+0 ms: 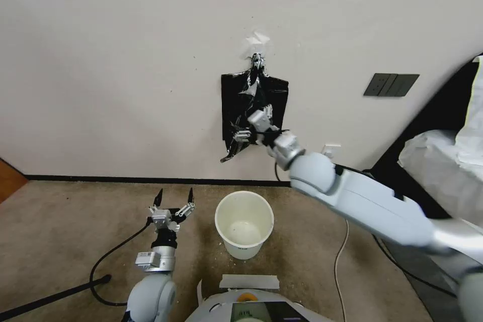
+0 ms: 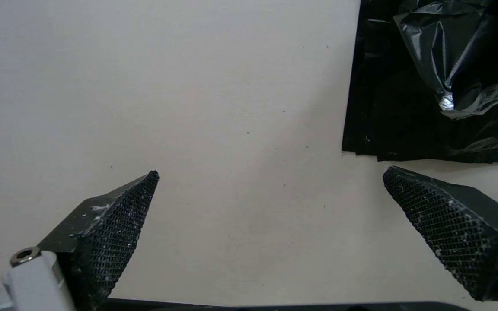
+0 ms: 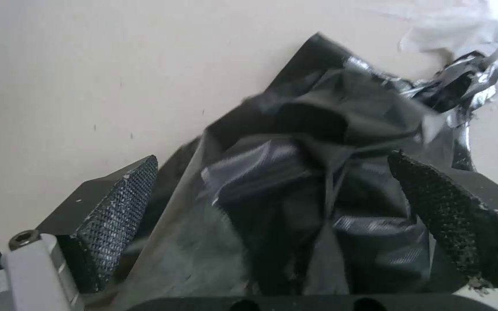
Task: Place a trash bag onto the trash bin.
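Right gripper (image 3: pixel 272 194) reaches up to the wall, fingers spread around the trash bag (image 3: pixel 318 172) hanging there; left gripper (image 1: pixel 175 196), fingers apart, waits beside the trash bin (image 1: pixel 244 222) on the floor

Two pale grey-blue rounded arms with silver wrist joints; each claw, left claw (image 1: pixel 175 198) and right claw (image 1: pixel 250 132), has black triangular fingers (image 2: pixel 116 224) with cross-hatched pads.

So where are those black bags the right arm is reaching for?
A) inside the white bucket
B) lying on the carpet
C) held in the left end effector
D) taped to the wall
D: the black bags hang from tape on the wall, above the bucket.
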